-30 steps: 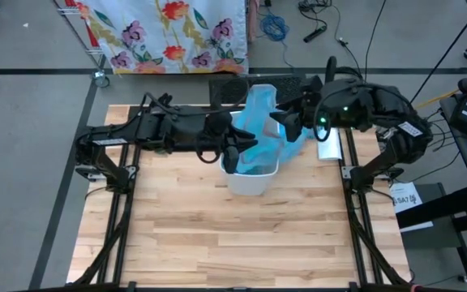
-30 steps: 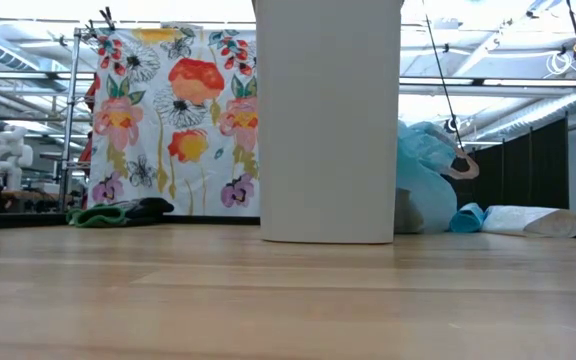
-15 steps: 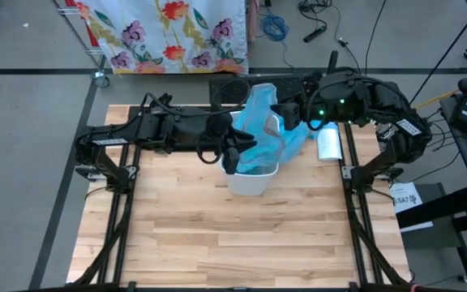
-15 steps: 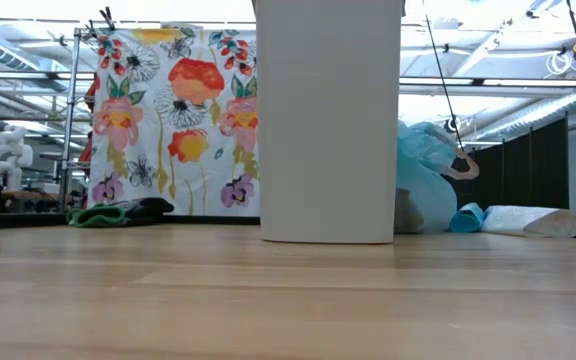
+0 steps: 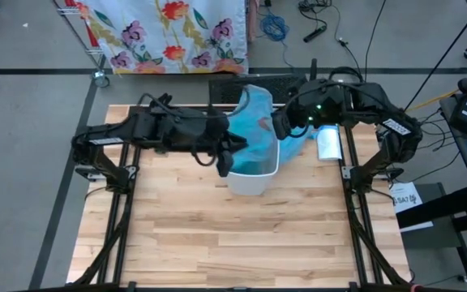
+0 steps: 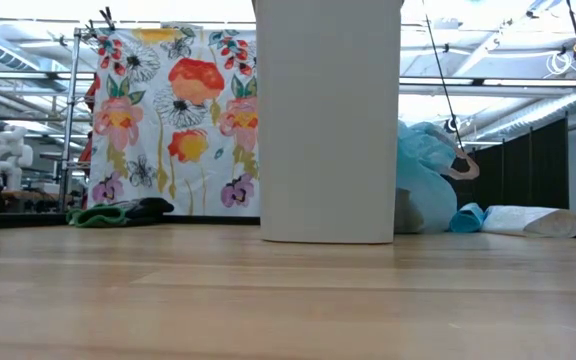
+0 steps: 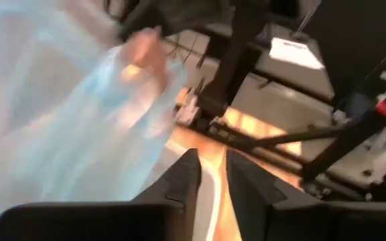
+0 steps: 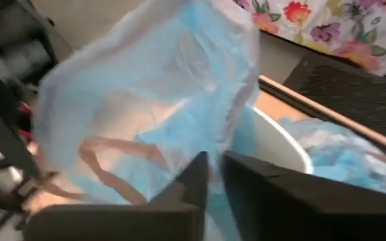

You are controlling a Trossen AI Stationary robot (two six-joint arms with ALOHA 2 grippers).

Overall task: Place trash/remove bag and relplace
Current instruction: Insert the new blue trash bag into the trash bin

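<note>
- Right claw (image 5: 280, 127): fingers nearly together, pinching the far-right edge of the light-blue bag (image 5: 254, 134); in the right wrist view the film runs down between the fingers (image 8: 194, 175).
- Left claw (image 5: 224, 154): narrow gap, at the bag's near-left edge over the bin rim; film sits beside the fingers (image 7: 183, 179), can't tell if it's gripped.
- Bag is stretched between both claws, mouth open above the white bin (image 5: 250, 180).
- Trash: brown paper wads (image 8: 112, 150) show through the film, inside the bag.
- Bin stands at the back middle of the wooden table (image 5: 217, 235).
- Behind the bin in the low view: crumpled blue plastic (image 6: 423, 185) lies on the table.
</note>
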